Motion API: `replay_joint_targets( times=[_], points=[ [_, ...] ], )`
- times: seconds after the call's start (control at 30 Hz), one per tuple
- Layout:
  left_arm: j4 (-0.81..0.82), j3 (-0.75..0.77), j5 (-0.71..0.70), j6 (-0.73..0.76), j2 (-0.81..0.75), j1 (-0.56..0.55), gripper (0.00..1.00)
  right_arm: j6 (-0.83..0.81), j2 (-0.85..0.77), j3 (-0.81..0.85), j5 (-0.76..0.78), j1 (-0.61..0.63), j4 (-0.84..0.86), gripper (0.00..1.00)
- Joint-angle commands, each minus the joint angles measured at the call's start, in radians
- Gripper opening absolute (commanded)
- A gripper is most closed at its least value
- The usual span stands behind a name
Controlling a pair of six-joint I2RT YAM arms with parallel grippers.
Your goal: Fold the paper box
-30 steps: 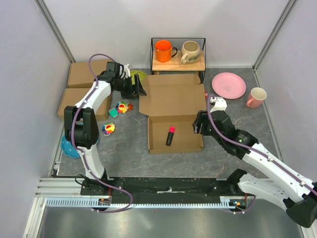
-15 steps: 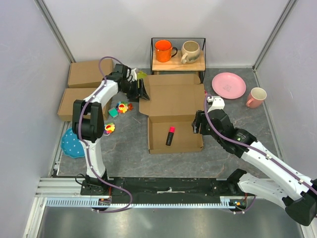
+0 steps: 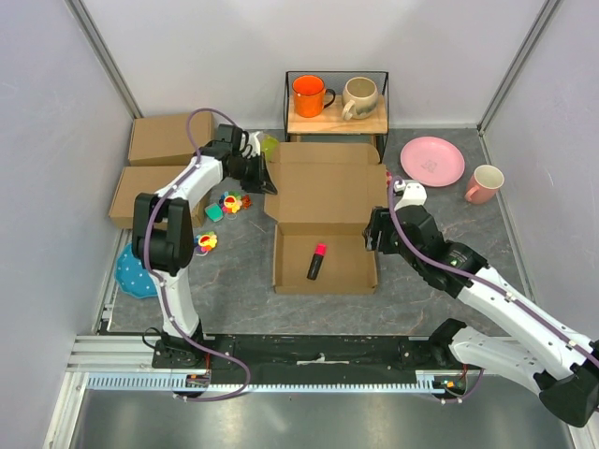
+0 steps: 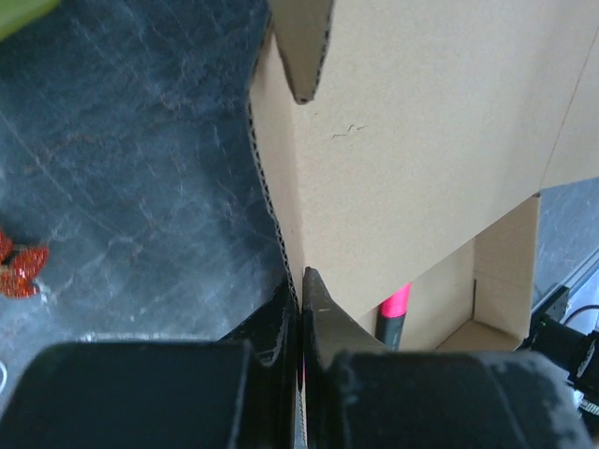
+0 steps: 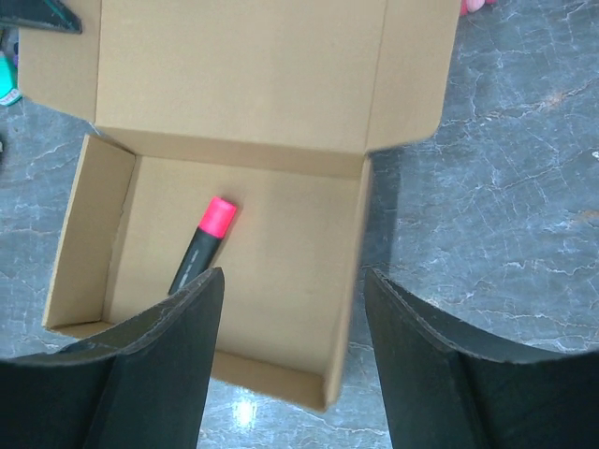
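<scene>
**Left end effector clamped on the box lid; right end effector open above the tray.**

The left fingers press together on the corrugated edge of the lid's side flap, on the left arm's side, and the flap stands up between them. The right end effector hangs over the tray's right wall with its fingers apart, one above the tray floor and the other above the counter. The box sits mid-counter, its shallow tray toward the arms and its lid lying open behind, toward a rack. A black marker with a pink cap lies in the tray. Two closed cartons sit at the far left.
</scene>
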Motion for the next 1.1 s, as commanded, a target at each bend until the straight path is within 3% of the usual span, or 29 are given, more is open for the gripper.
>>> replay_joint_targets(
  times=[0.0,0.33,0.53,0.8,0.93,1.07],
  points=[
    [0.077,-0.093,-0.027,0.045,-0.167,-0.007,0.03,0.015,-0.034,0.050,0.016,0.001,-0.010,0.69],
    [0.534,-0.657,-0.346,0.055,-0.585,-0.192,0.02,-0.112,-0.057,0.053,0.283,0.001,-0.016,0.70],
    [0.938,-0.968,-0.523,0.051,-0.786,-0.257,0.02,-0.182,-0.005,0.149,0.311,-0.022,-0.065,0.76],
    [1.222,-1.165,-0.667,0.059,-0.921,-0.272,0.02,-0.151,0.022,0.108,0.172,-0.091,-0.004,0.85],
    [1.361,-1.204,-0.664,0.107,-0.912,-0.277,0.02,-0.149,0.048,0.056,0.119,-0.111,0.105,0.87],
    [1.369,-1.191,-0.626,0.140,-0.871,-0.276,0.02,-0.180,0.093,0.028,0.073,-0.122,0.220,0.87]
  ],
)
